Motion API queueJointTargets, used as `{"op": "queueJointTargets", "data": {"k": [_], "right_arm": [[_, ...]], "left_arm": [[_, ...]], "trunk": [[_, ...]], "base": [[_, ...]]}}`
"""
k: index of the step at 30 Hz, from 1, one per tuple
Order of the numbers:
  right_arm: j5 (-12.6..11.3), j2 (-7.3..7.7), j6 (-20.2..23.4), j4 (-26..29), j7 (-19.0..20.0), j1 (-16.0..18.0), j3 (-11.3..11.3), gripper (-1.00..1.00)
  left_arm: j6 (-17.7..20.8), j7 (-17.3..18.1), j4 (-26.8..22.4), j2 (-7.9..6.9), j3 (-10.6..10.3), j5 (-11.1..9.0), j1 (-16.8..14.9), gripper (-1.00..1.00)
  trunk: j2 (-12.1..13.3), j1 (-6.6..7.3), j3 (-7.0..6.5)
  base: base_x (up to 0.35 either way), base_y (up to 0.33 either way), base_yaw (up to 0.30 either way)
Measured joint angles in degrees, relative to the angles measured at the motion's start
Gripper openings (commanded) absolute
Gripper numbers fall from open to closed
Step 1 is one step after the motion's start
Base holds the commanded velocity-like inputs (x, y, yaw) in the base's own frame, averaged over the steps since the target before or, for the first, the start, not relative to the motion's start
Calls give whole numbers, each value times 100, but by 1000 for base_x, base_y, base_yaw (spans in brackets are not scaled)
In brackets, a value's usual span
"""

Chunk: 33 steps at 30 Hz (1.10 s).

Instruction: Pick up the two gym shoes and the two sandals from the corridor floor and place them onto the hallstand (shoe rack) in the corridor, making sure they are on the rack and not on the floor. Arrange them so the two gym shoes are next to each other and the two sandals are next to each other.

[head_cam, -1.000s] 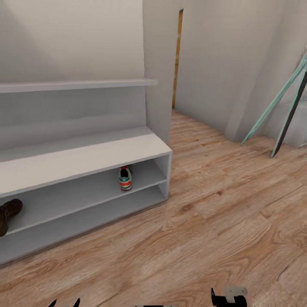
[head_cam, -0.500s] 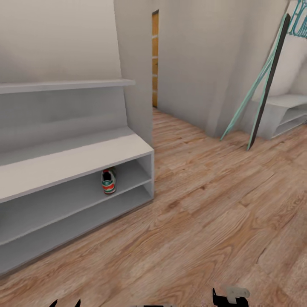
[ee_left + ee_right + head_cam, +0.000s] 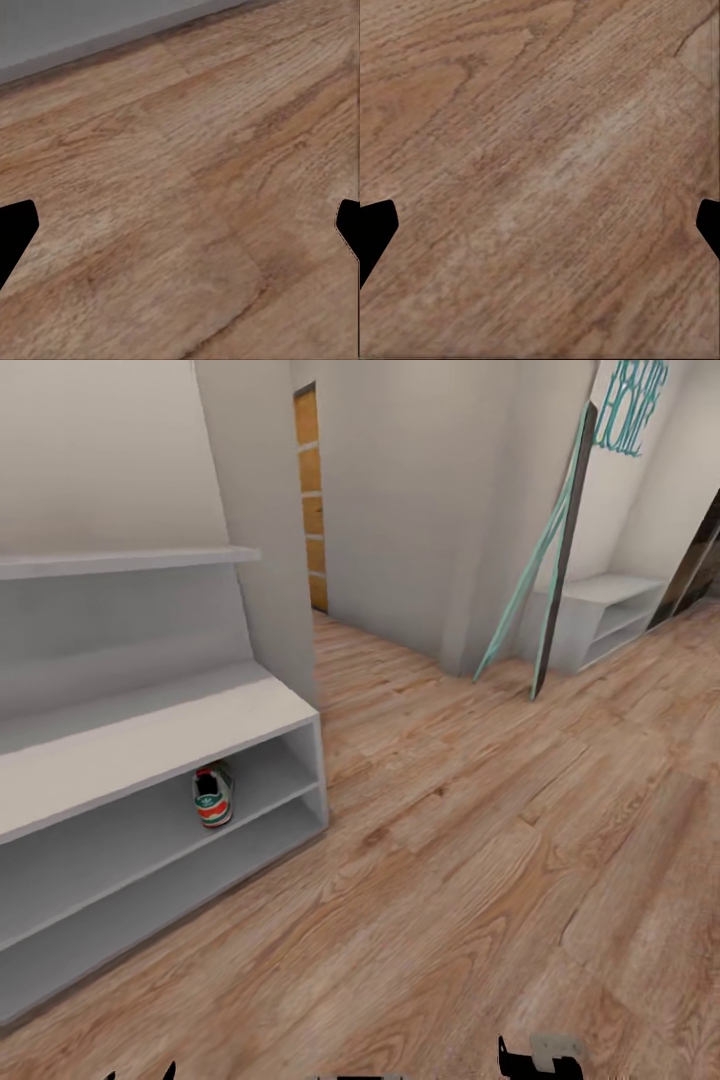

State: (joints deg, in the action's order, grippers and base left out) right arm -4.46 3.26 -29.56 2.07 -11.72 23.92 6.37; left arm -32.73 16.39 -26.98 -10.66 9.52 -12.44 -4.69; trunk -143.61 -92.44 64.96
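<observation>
both jaws stand wide apart with nothing between them. in its wrist view the left gripper shows only two dark fingertips at the frame's edges, over bare floor, with a grey strip of the rack's base just beyond. the right gripper looks the same, its fingertips at the edges and plain plank floor between them. in the head view both grippers sit at the very bottom edge, the left as two small dark tips, the right as a dark and grey piece.

one gym shoe stands on the rack's upper open shelf, near its right end, heel with the red-orange and green bands facing out. it is off the floor. the lower shelf below it is bare where it shows. a wall shelf runs above the bench top.

the wood floor spreads across the right of the head view. far off, a green-edged panel leans against the wall, and beside it stands a second pale low unit. an orange door shows through a gap behind the rack.
</observation>
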Motion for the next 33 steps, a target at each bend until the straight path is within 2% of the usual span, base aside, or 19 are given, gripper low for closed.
{"op": "queueJointTargets", "data": {"k": [8,16,33], "right_arm": [[0,0,0,0,0,-3,-1,100],[0,0,0,0,0,-2,-1,100],[-1,0,0,0,0,-2,-1,100]], "left_arm": [[-9,-16,5,8,-24,11,-1,100],[-13,-16,5,12,0,166,3,100],[-13,-16,5,71,9,206,3,100]], "trunk": [[0,0,0],[0,0,0],[0,0,0]], "base": [[0,0,-265],[0,0,-265],[0,0,-265]]}}
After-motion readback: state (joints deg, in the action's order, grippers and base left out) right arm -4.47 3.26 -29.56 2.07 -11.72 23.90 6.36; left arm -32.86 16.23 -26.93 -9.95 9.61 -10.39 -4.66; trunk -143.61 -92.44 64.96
